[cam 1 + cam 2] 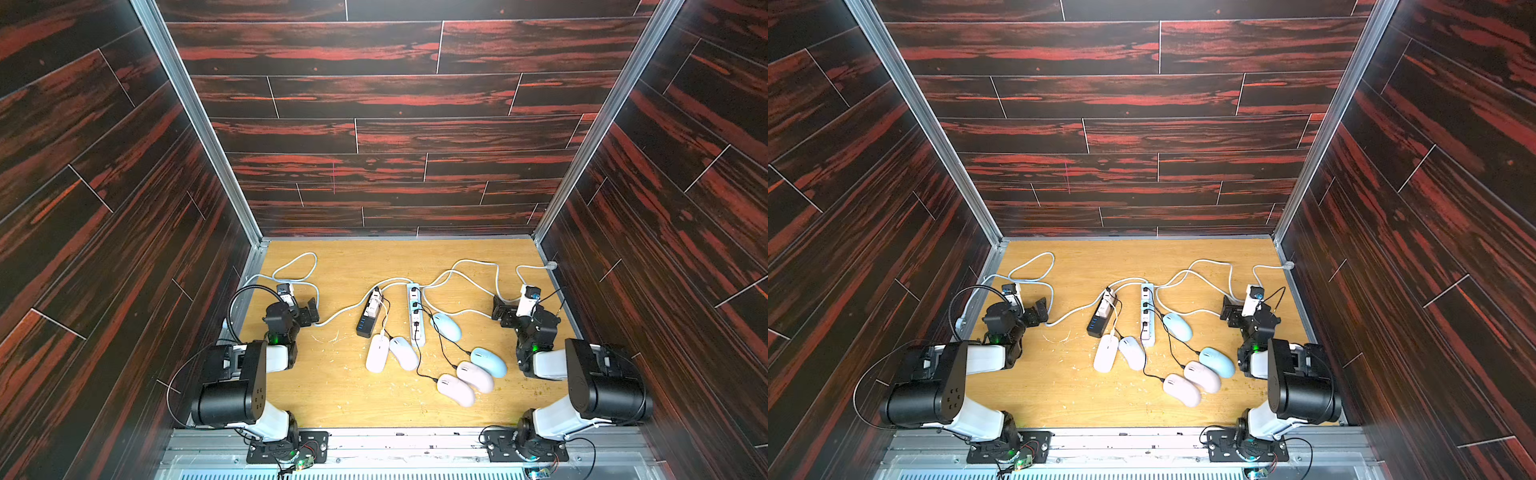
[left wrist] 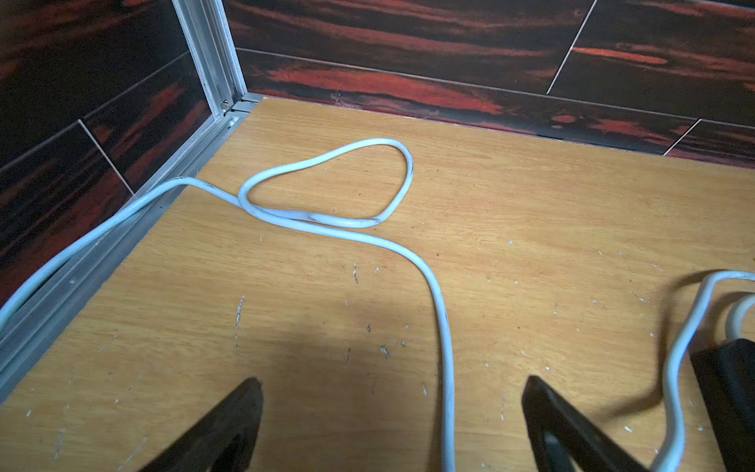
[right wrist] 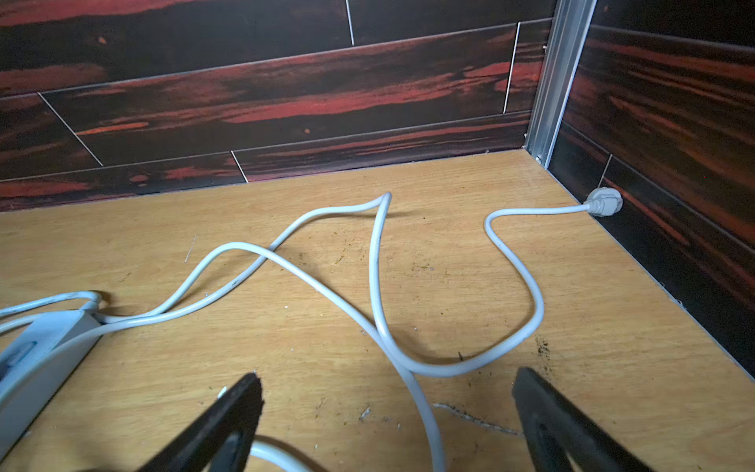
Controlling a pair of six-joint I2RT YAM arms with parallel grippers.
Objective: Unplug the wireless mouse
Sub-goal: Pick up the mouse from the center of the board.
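Several mice lie mid-table in both top views: two white [image 1: 377, 353] [image 1: 1105, 353], two pale blue [image 1: 446, 327] and two pink [image 1: 475, 376]. Thin cables run from them to a black USB hub [image 1: 368, 320] and a white power strip [image 1: 416, 316]; which one is the wireless mouse I cannot tell. My left gripper [image 1: 309, 313] [image 2: 392, 392] hovers open left of the hub, over a white cord [image 2: 447, 367]. My right gripper [image 1: 500, 309] [image 3: 386, 388] hangs open right of the strip [image 3: 36, 359], holding nothing.
Thick white cords loop across the back of the wooden table [image 1: 340, 395]; one ends at a wall plug [image 3: 604, 201] at the right. Dark wood-pattern walls close in three sides. The hub's end [image 2: 731, 392] shows beside my left fingers.
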